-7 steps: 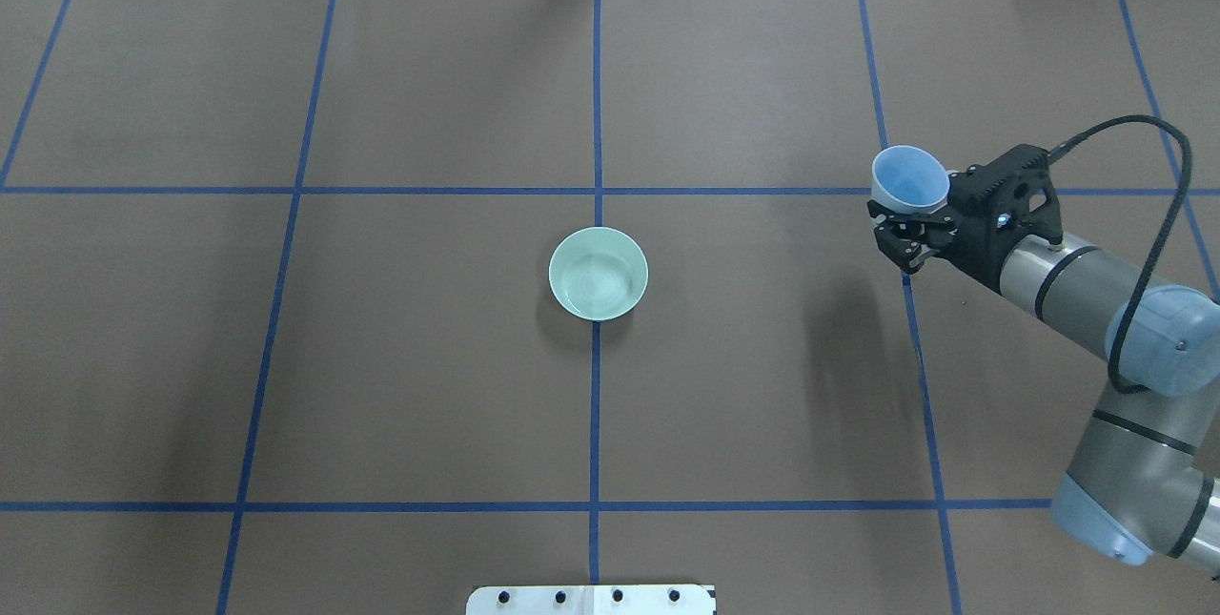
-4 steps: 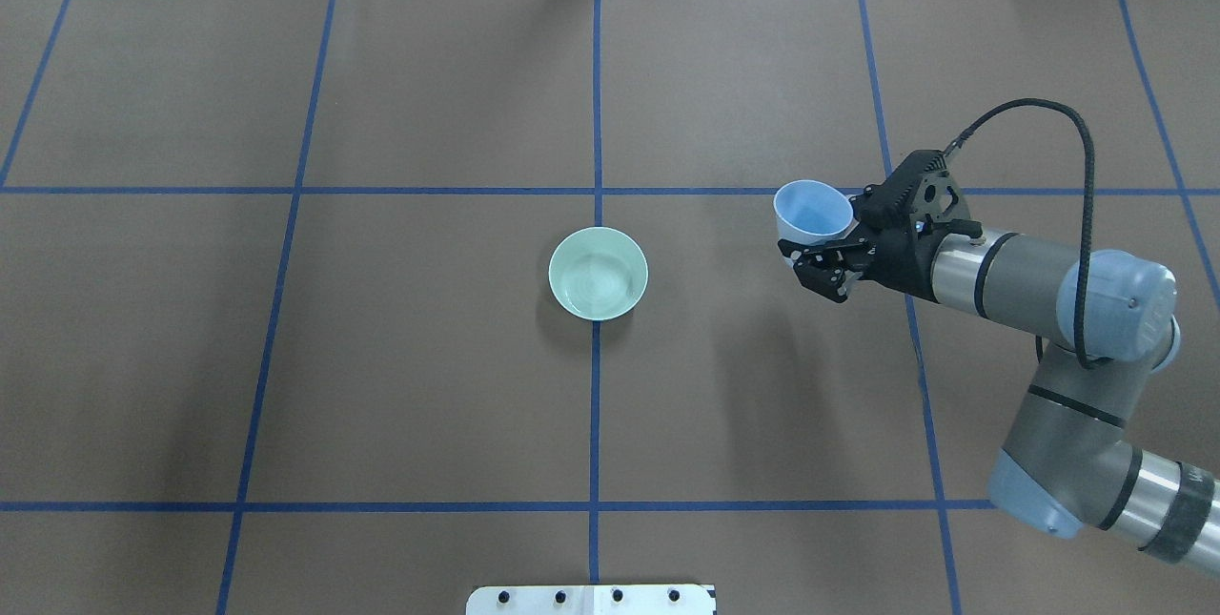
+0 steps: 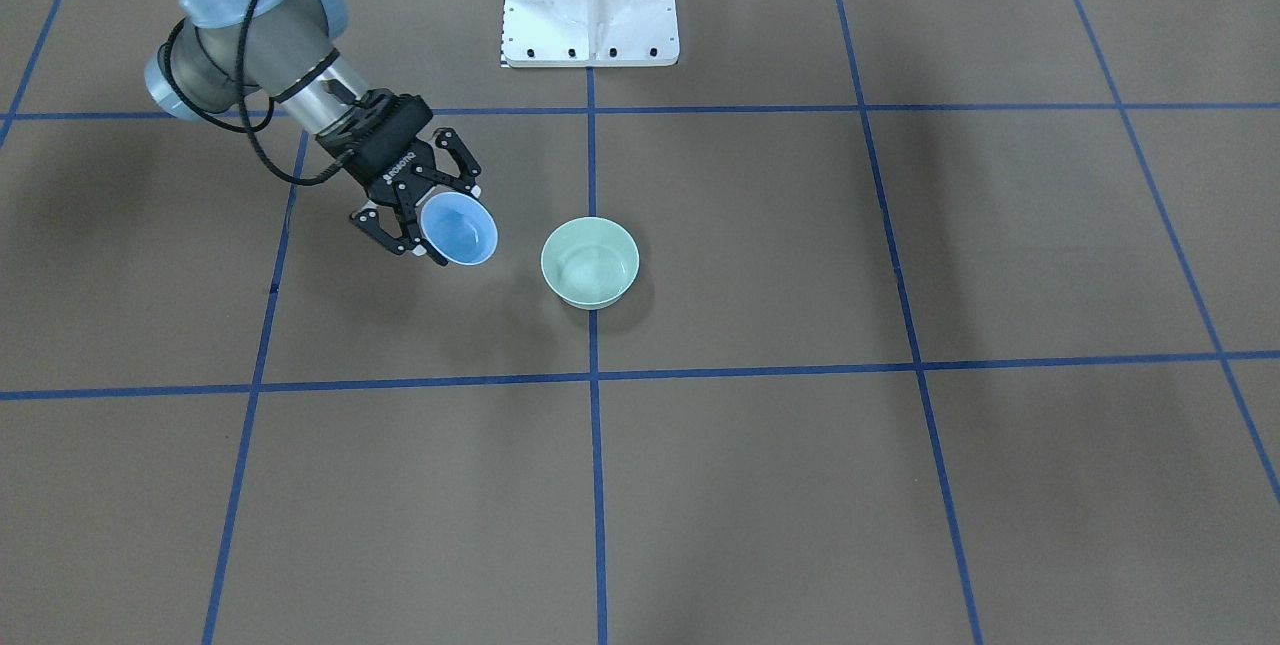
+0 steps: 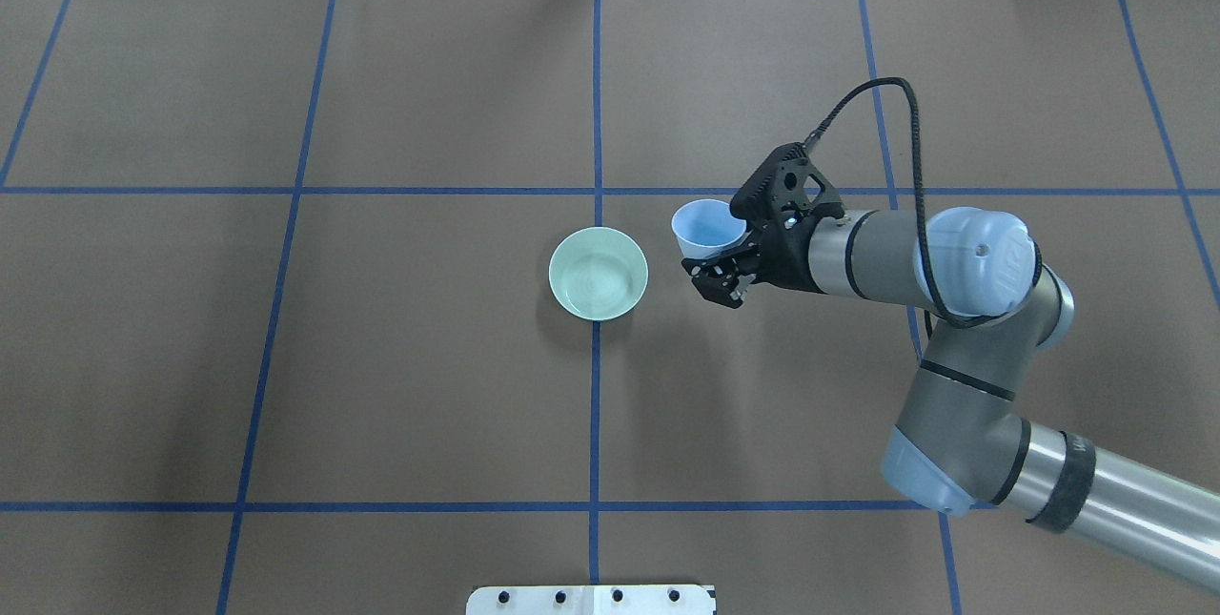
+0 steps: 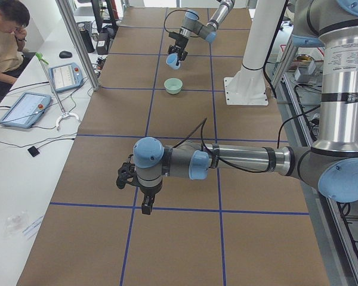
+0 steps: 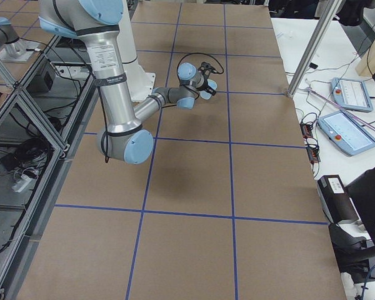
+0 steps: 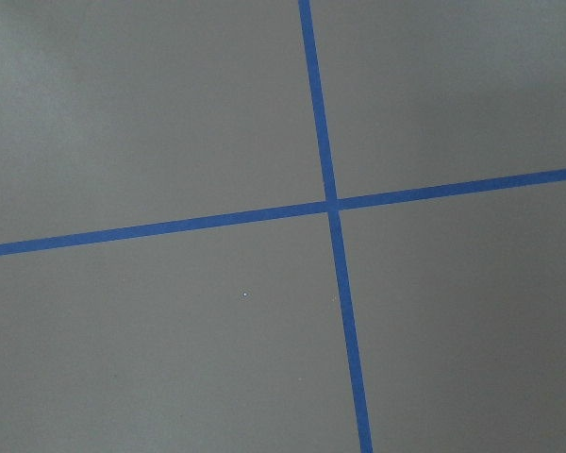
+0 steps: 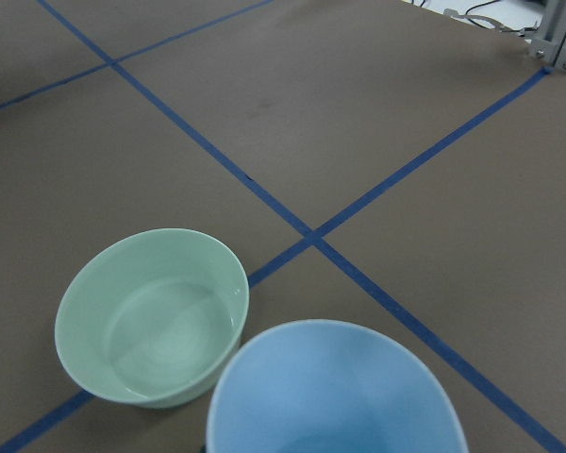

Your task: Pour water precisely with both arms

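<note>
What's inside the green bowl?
It looks like clear water, showing only as faint rings and a glint over the pale bottom of the green bowl. Nothing solid is in it. The blue cup beside it covers none of the inside.

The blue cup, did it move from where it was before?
Yes. In the overhead view the blue cup went left, toward the green bowl, which stayed put.

Bright, even overhead light on the brown surface (image 4: 429, 358). Soft broad shadows under the right arm (image 4: 877, 257) and beside the green bowl (image 4: 599, 274). The blue cup (image 8: 335, 387) close to the wrist camera is slightly blurred.
</note>
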You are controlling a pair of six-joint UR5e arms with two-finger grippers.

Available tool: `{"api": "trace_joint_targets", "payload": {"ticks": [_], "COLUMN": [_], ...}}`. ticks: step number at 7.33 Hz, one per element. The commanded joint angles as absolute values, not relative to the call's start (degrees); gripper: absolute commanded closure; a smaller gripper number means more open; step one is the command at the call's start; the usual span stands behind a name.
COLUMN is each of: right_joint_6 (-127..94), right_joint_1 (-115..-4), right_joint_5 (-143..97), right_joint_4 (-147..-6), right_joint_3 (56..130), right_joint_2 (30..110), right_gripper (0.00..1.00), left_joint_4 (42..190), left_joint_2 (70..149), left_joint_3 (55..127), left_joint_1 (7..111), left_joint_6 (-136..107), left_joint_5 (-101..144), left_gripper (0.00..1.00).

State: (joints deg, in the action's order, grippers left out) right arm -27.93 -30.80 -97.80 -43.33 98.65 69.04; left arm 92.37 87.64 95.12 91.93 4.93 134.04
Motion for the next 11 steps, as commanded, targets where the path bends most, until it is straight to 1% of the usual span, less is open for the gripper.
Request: {"api": "trace_joint_targets", "payload": {"ticks": [1, 5, 7, 10, 11], "right_joint_6": [-27.86, -27.95, -28.04, -28.13, -27.95], "right_joint_1": [-29.01, -27.16, -26.63, -25.58, -25.49], "right_joint_5": [-97.39, -97.73, -97.74, -97.29, -97.56], "right_joint_4": [-56.90, -77.57, -87.22, -98.58, -99.57], "right_joint_3": [98.96, 99.66, 102.21, 101.69, 101.43], "right_joint_2": [62.87, 56.00, 54.15, 48.62, 48.34], "right_gripper": [1.00, 1.00, 1.00, 1.00, 1.00], "left_joint_4": [92.20, 92.20, 92.20, 92.46, 92.46], "left_joint_2": [87.45, 87.10, 87.01, 86.22, 86.22], "left_joint_3": [94.75, 94.48, 94.48, 94.57, 94.57], "left_joint_1": [91.93, 91.93, 91.93, 91.93, 91.93], "left_joint_6": [4.83, 4.83, 4.92, 4.92, 4.92], "left_joint_5": [134.03, 134.03, 134.03, 134.03, 134.03], "left_gripper": [0.00, 0.00, 0.00, 0.00, 0.00]}}
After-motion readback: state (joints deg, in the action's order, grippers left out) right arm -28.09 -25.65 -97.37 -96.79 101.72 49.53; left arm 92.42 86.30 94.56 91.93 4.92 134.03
